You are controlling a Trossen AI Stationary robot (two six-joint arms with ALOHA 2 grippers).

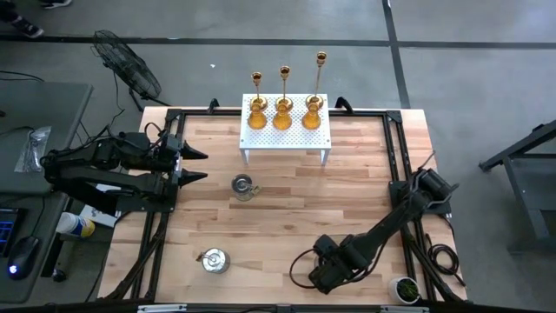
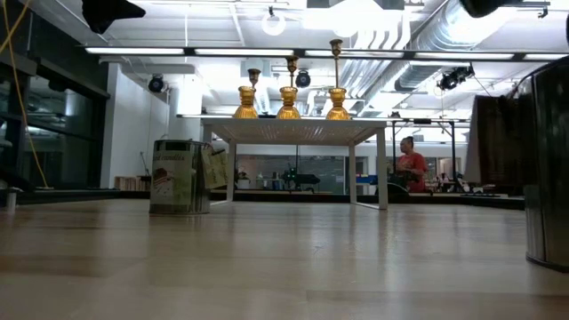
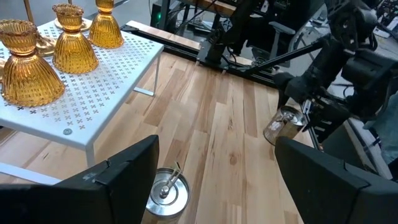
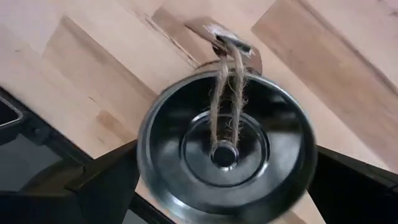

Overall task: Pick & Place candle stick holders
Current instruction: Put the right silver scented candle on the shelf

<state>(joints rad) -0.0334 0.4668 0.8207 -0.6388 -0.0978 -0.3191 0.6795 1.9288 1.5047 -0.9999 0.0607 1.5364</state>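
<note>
Three amber cups (image 1: 283, 115) and three gold candlesticks (image 1: 284, 76) stand on the white perforated rack (image 1: 287, 139) at the table's far side. One silvery pot (image 1: 241, 184) stands upright in front of the rack, and another (image 1: 213, 259) sits near the front left. A third pot (image 4: 224, 146) rests on the wood under my right gripper (image 4: 225, 152). That gripper points down at the near right (image 1: 326, 271), open, one finger on each side of the pot. The pot's twine loop (image 4: 225, 81) runs over its rim to a tag on the table. My left gripper (image 1: 198, 165) waits open at the left edge.
Black frame rails (image 1: 395, 165) run along the table's left, right and far edges. Bare wood lies between the rack and the near pots. A small green-topped container (image 1: 404, 289) sits by the near right corner. In the low view a person (image 2: 411, 166) stands far behind the table.
</note>
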